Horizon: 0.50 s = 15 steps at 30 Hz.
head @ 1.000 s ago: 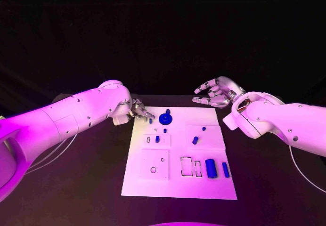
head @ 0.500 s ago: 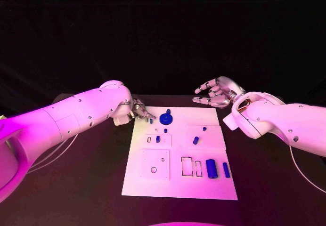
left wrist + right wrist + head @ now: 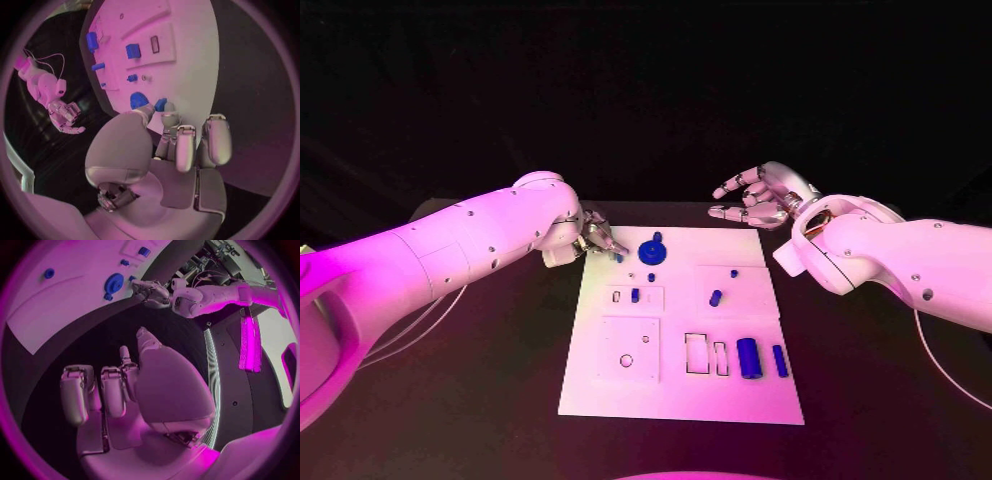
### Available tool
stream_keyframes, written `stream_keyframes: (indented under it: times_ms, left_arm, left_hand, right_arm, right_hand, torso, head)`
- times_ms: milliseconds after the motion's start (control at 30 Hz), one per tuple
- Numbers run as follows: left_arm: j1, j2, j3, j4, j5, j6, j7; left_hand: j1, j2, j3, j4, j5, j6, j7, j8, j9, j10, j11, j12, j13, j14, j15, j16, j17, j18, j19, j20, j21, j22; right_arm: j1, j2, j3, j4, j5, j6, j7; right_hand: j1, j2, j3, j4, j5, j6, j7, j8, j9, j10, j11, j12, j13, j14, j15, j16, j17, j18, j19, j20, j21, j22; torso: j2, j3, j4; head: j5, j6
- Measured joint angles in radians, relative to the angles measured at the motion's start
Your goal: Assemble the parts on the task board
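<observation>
Standing in task board (image 3: 678, 398) slots, blue parts (image 3: 747, 358), left hand (image 3: 599, 238) alongside

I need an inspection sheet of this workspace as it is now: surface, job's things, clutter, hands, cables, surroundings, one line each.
Surface: black table, with the white task board lying in its middle.
Job's things: blue parts on the board: a round part at the far end, two cylinders side by side near the right edge, smaller pieces between.
Clutter: nothing seen.
Hands: left hand at the board's far left corner, its fingers by a small blue piece; whether it grips the piece cannot be told. Right hand raised beyond the far right corner, fingers apart, holding nothing.
Cables: thin cables beside the left arm.
Surroundings: dark background.
</observation>
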Motion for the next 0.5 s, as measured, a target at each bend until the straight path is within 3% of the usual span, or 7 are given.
stream_keyframes:
  times_ms: [267,400,500]
  left_arm:
    - [0.001,-0.001,0.000,0.000,0.011,-0.006,0.009]
    - [0.000,-0.001,0.000,0.000,0.018,-0.010,0.013]
    - [-0.001,-0.003,-0.001,0.002,0.027,-0.014,0.015]
  left_hand:
    - [0.061,-0.002,0.071,-0.016,-0.001,-0.001,-0.007,0.005,0.003,0.000,-0.007,0.000,-0.005,0.004,-0.004,0.000,0.000,0.000,0.003,-0.004,0.000,0.002]
    - [0.088,-0.013,0.147,-0.043,-0.004,-0.004,-0.010,0.021,0.004,0.004,-0.011,0.000,-0.006,0.000,-0.007,0.000,0.000,0.000,0.000,-0.007,0.000,0.004]
    - [0.103,-0.028,0.182,-0.010,-0.006,-0.010,-0.016,0.051,0.004,0.007,-0.014,0.000,-0.010,0.004,-0.011,0.000,0.000,0.000,0.003,-0.011,0.000,0.007]
  right_arm:
    - [0.000,0.000,0.000,0.000,0.000,0.000,0.000]
    - [0.000,0.000,0.000,-0.001,0.000,0.000,0.000]
    - [0.000,0.000,0.000,-0.002,0.000,0.000,-0.001]
  right_hand:
    - [0.000,0.000,0.000,0.000,0.000,0.000,0.000,0.000,0.000,0.000,0.000,0.000,0.000,0.000,0.000,0.000,0.000,0.000,0.000,0.000,0.000,0.000]
    - [0.000,0.000,0.000,0.000,0.000,0.000,0.000,0.000,0.000,0.000,0.000,0.000,0.000,0.000,0.000,0.000,0.000,0.000,0.000,0.000,0.000,0.000]
    - [0.000,0.000,0.000,0.000,0.000,0.000,0.000,0.000,0.000,0.000,0.000,0.000,0.000,0.000,0.000,0.000,0.000,0.000,0.000,0.000,0.000,0.000]
  torso:
    - [0.000,0.0000,-0.0001]
    - [-0.001,-0.0002,-0.0002]
    - [-0.001,-0.0003,-0.0002]
  head:
    - [0.000,0.000]
    - [-0.001,-0.001]
    - [-0.001,-0.001]
